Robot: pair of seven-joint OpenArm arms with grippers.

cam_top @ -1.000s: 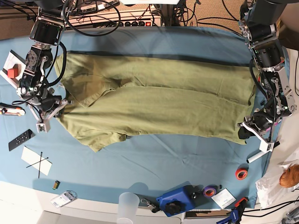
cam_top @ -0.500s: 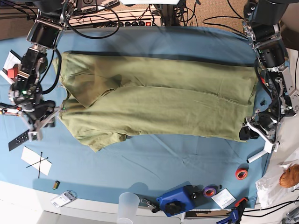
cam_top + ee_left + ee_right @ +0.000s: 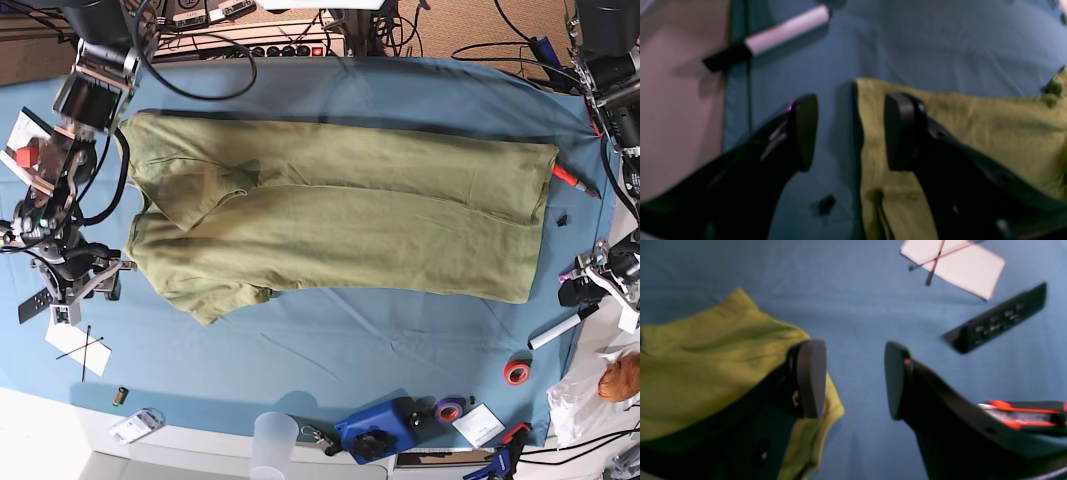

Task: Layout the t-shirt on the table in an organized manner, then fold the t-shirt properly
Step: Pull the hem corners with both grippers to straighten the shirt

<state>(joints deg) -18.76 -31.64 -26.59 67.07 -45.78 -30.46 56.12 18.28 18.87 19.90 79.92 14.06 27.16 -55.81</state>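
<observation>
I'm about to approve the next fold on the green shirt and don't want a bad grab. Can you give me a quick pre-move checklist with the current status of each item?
1. left gripper open, nothing between the jaws: ok.
2. right gripper open, nothing held: ok.
3. t-shirt lying fully on the table: ok.
4. Shirt flat and tidy: not ok, the collar end is bunched, with a folded flap.
5. Grip points free of clutter: not ok, a marker lies by the hem corner and a black remote near the right gripper.
6. Sleeves laid out evenly: cannot tell.

Olive-green t-shirt folded lengthwise, flat across the blue table.
</observation>
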